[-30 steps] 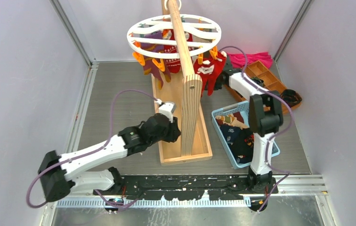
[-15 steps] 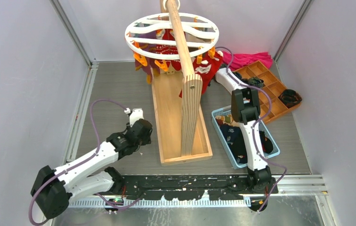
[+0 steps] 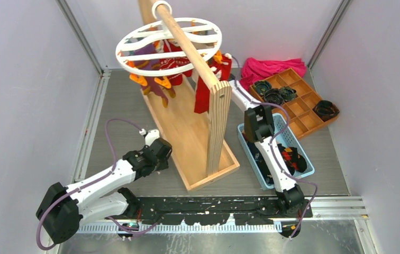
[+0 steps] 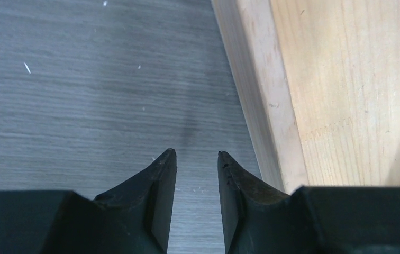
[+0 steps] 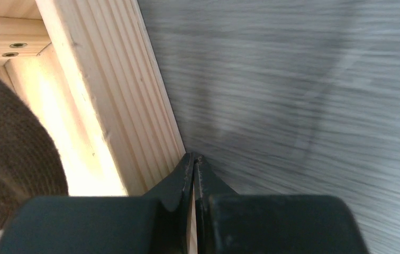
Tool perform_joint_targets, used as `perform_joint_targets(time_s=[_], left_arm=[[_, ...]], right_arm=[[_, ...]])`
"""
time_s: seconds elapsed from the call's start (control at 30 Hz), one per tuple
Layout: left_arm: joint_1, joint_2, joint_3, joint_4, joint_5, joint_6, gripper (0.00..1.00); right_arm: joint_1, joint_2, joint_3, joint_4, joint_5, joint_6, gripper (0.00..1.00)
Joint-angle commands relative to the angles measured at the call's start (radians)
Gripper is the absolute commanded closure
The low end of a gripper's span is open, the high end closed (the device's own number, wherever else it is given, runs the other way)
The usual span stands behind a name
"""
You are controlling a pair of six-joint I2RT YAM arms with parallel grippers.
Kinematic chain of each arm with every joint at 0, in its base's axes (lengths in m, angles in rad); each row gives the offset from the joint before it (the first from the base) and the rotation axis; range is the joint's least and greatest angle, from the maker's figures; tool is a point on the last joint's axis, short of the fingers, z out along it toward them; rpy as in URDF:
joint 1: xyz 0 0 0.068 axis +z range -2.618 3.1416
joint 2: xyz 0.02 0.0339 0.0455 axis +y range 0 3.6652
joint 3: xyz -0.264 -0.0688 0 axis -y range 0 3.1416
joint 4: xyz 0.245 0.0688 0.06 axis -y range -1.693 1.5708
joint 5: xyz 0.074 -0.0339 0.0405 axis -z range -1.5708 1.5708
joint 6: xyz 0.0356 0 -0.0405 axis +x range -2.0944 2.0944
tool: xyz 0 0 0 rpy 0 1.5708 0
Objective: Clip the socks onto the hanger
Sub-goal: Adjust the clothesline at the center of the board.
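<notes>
grey table (image 3: 124,106) | wooden stand base (image 3: 187,137) | blue basket (image 3: 300,148) | compartment tray (image 3: 299,106) | pink cloth (image 3: 272,67)

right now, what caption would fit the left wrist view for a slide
Left gripper, jaws open and empty, above the grey table beside the wooden stand base.

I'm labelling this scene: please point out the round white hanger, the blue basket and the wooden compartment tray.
round white hanger (image 3: 119,51): top external view, outer rim.
blue basket (image 3: 299,146): top external view, side rim.
wooden compartment tray (image 3: 299,108): top external view, an empty compartment.
</notes>
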Motion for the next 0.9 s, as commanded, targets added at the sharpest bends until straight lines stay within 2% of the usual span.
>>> perform_joint_targets(time_s=[0.0, 0.1, 0.23, 0.37, 0.43, 0.57, 0.73, 0.87], left_arm=[[0.005, -0.061, -0.033, -0.035, 0.052, -0.067, 0.64], [0.005, -0.081, -0.062, -0.018, 0.093, -0.097, 0.65], [0.005, -0.086, -0.107, 0.04, 0.166, -0.135, 0.67], [0.005, -0.073, -0.151, 0.151, 0.224, -0.156, 0.7], [0.005, -0.042, -0.159, 0.201, 0.249, -0.165, 0.7], [0.005, 0.049, -0.157, 0.28, 0.274, -0.175, 0.69], [0.005, 0.124, -0.16, 0.394, 0.267, -0.21, 0.69], [0.006, 0.158, -0.139, 0.452, 0.191, -0.229, 0.69]], right_arm=[[0.137, 0.038, 0.098, -0.029, -0.154, 0.05, 0.92], [0.15, 0.044, 0.147, -0.042, -0.115, 0.039, 0.91], [0.085, -0.031, 0.127, -0.06, -0.034, -0.017, 0.87], [0.01, -0.213, -0.067, -0.022, 0.007, -0.127, 0.81], [-0.016, -0.315, -0.179, -0.005, 0.03, -0.196, 0.75], [-0.078, -0.491, -0.352, -0.022, 0.018, -0.303, 0.71], [-0.162, -0.741, -0.593, -0.04, -0.087, -0.452, 0.66], [-0.231, -0.954, -0.763, -0.096, -0.2, -0.605, 0.63]])
